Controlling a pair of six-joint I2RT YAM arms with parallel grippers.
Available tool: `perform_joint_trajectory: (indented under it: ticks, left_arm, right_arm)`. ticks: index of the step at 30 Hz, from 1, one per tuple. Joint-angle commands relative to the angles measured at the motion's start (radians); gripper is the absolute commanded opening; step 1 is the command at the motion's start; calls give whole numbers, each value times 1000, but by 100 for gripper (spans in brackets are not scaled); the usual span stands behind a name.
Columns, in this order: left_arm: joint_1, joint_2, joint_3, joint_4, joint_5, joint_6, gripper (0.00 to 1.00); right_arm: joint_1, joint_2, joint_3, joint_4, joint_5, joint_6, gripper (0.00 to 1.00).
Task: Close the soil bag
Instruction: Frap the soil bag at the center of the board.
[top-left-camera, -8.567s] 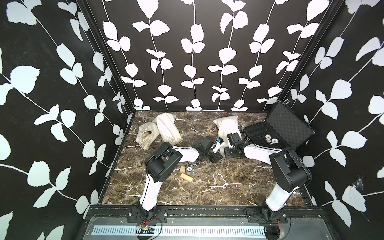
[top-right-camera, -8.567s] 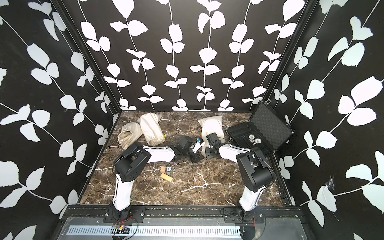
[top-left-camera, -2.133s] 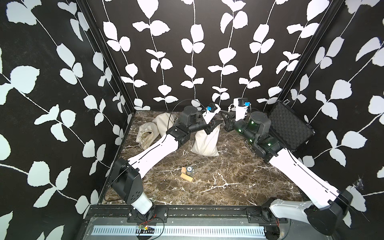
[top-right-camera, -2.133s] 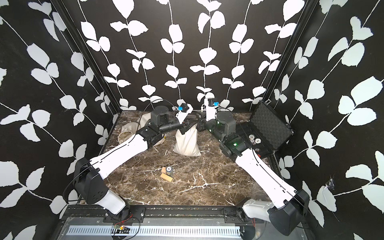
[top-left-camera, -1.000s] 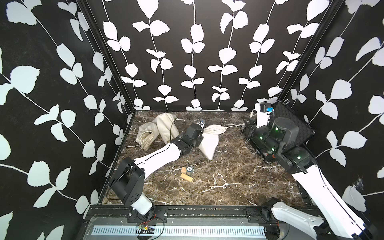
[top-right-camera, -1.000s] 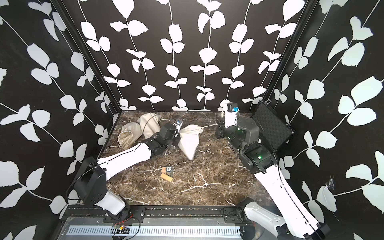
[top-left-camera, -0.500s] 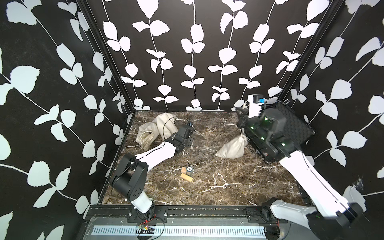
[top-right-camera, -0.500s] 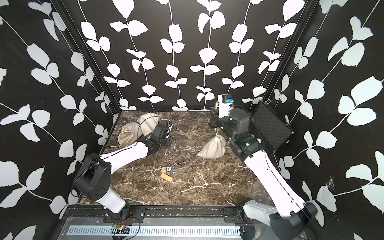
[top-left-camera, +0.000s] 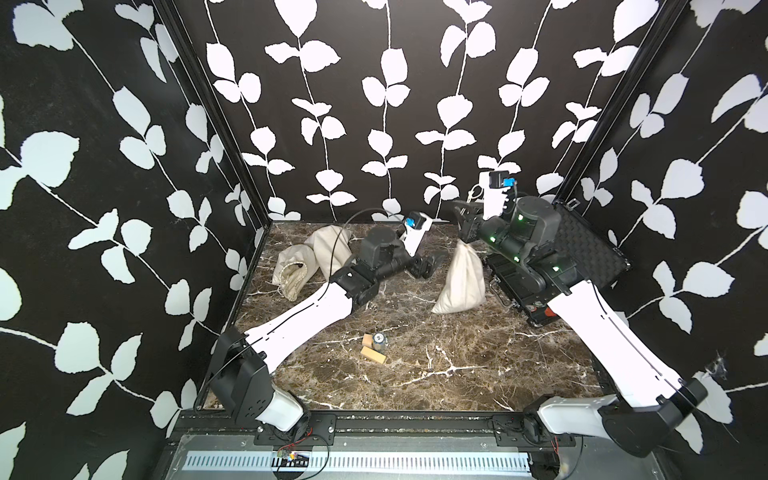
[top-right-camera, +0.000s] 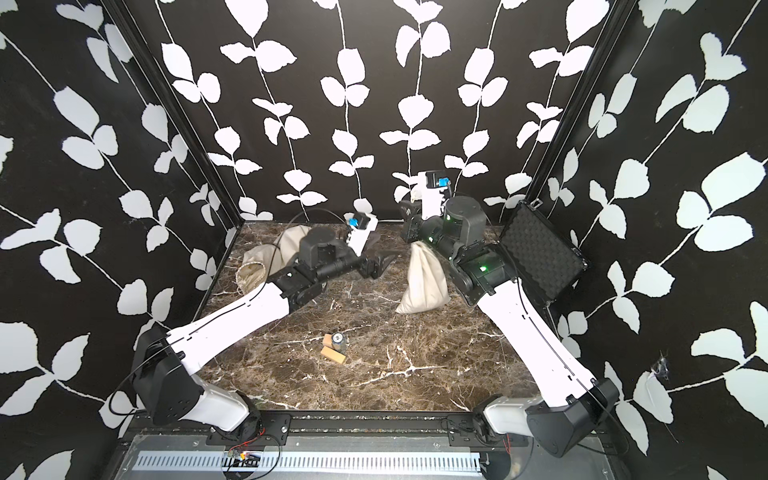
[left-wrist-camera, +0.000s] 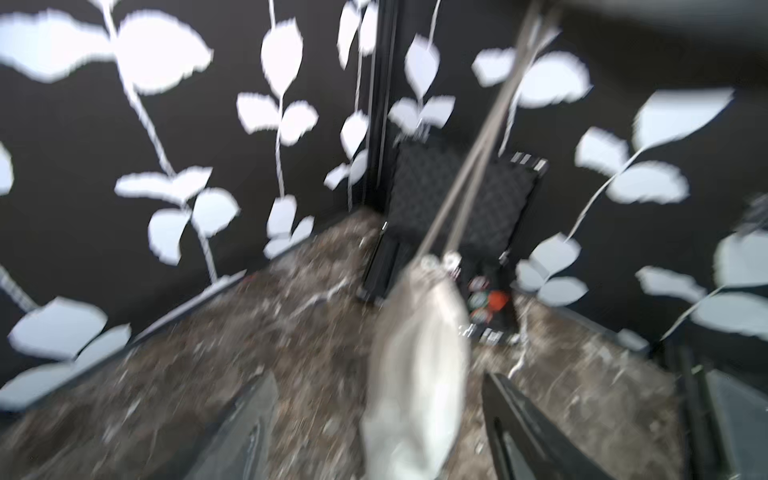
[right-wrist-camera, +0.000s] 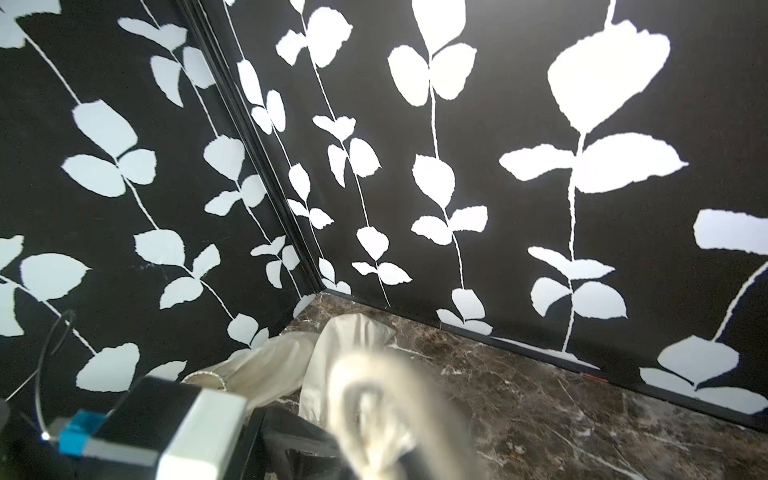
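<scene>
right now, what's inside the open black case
In the black case, the lid is lined with ridged foam. The right arm covers most of the base; the left wrist view shows round and orange items there, too blurred to name.

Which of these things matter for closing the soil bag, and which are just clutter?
For the job: soil bag; its drawstring; right gripper, shut on the drawstring; left gripper, open beside the bag.

Lying about: other sacks; black case, open; wooden blocks; small can.
</scene>
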Motion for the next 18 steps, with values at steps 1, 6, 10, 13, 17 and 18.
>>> perform_joint_trajectory:
  ticks: [1, 6, 10, 13, 17, 18]
  left_arm:
    - [4, 1, 70, 51, 145, -45, 80]
    - [4, 34, 146, -1, 75, -12, 74]
    - [4, 59, 199, -30, 101, 19, 67]
    - [4, 77, 231, -76, 46, 49, 50]
    - [4, 76, 246, -93, 4, 75, 35]
    - [4, 73, 250, -94, 4, 79, 30]
  right_arm:
    - [19, 2, 44, 19, -43, -7, 0]
    - [33, 22, 70, 17, -68, -4, 0]
    - [38, 30, 76, 20, -73, -4, 0]
    - [40, 33, 78, 20, -83, -3, 0]
    - [41, 36, 77, 13, -87, -7, 0]
    - [42, 36, 73, 11, -89, -10, 0]
